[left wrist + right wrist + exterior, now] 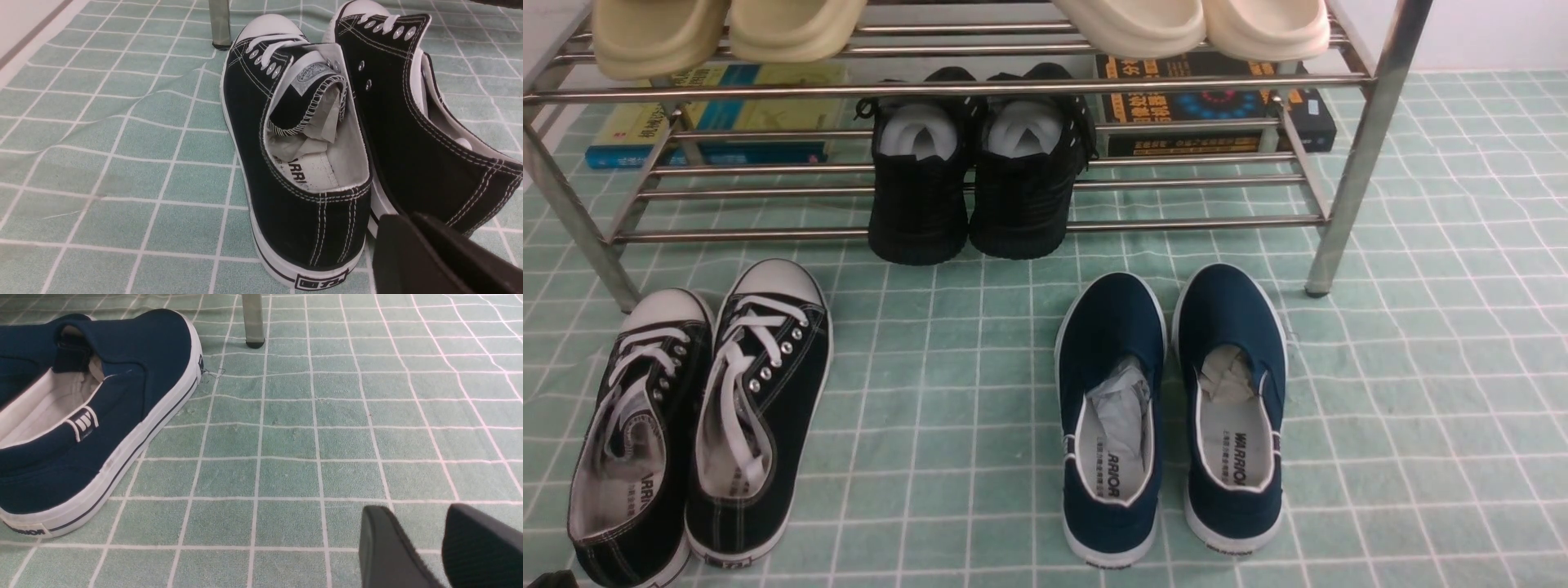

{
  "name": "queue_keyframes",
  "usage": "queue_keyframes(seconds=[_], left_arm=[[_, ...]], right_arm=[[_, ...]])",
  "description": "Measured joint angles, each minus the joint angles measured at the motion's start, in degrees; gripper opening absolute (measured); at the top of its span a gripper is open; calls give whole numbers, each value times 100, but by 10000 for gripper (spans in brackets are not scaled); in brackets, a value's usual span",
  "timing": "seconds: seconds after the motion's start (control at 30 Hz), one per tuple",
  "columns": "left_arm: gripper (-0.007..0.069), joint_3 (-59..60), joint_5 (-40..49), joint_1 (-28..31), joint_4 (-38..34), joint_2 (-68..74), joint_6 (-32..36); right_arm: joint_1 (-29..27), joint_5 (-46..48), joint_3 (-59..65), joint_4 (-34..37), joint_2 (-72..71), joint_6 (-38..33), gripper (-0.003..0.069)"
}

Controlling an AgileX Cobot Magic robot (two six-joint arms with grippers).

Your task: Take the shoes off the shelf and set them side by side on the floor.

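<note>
The two black canvas shoes (pixel 760 408) with white laces stand side by side on the green grid floor (pixel 947 392), at the front left, toes toward the chrome shelf (pixel 931 86). In the left wrist view their heels (pixel 310 228) are close up. My left gripper (pixel 408 220) sits just behind the heel of the second shoe (pixel 408 134), its fingers pressed together with nothing between them. My right gripper (pixel 416 512) hangs open over bare floor, to the right of the navy slip-ons.
Navy slip-ons (pixel 1168 408) stand on the floor right of centre. All-black shoes (pixel 972 180) sit on the lower tier, cream slippers (pixel 727 28) on the top tier, and books (pixel 719 122) lie behind. Shelf legs (pixel 1356 163) stand at both sides.
</note>
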Motion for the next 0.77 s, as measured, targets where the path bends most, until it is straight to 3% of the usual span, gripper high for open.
queue_keyframes(seconds=[0.77], left_arm=[[73, 0, 5, 0, 0, 0, 0]], right_arm=[[0, 0, 0, 0, 0, 0, 238]])
